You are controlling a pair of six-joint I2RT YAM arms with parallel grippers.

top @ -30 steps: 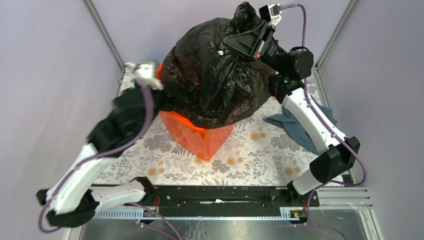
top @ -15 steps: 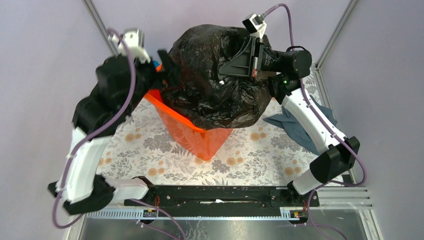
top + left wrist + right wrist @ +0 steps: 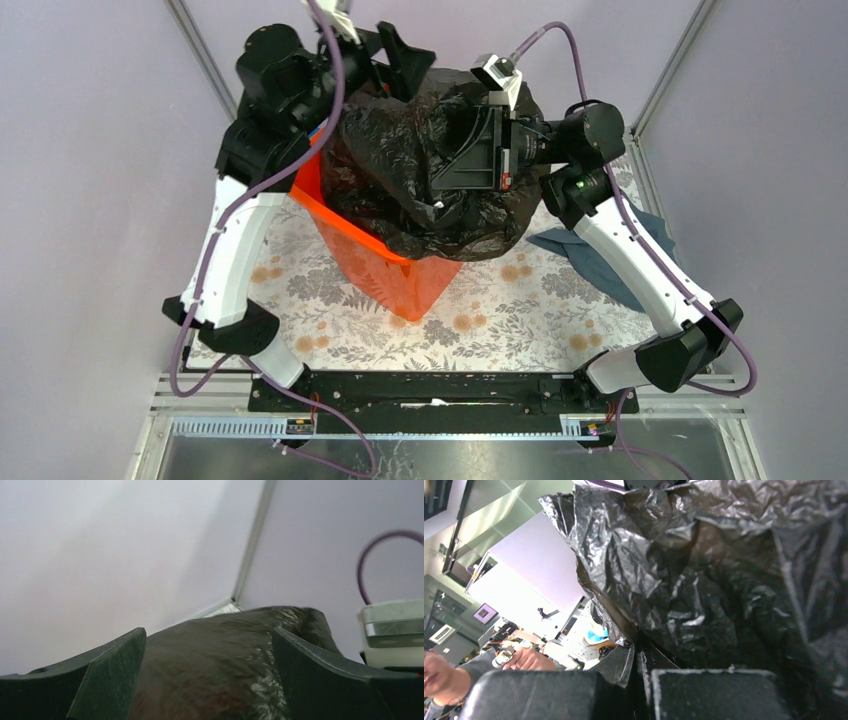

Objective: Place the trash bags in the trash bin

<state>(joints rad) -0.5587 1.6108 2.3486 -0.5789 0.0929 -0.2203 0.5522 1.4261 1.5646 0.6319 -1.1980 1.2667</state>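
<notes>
Black crinkly plastic everywhere. From the top camera, the trash bag (image 3: 420, 190) sits heaped over the mouth of the orange trash bin (image 3: 385, 270), spilling past the rim on the far and right sides, with only the bin's near walls showing. The bin stands on the floral tablecloth (image 3: 500, 310), and a grey-blue cloth (image 3: 600, 255) lies off to the right, apart from it. The left gripper (image 3: 388, 62) hangs high at the far left of the heap, fingers spread wide and holding nothing. The right gripper (image 3: 440, 195) is dug into the top of the bag from the right.

Left wrist view: left gripper (image 3: 207, 632) with both fingers (image 3: 105, 680) wide apart – the shiny bag (image 3: 215, 675) bulges up between them, but I can't tell if it touches either one.

Right wrist view: right gripper (image 3: 641, 680) has its fingers (image 3: 719, 695) pressed together, with a fold of bag film (image 3: 704, 590) running down into the seam – so it's pinching the bag.
</notes>
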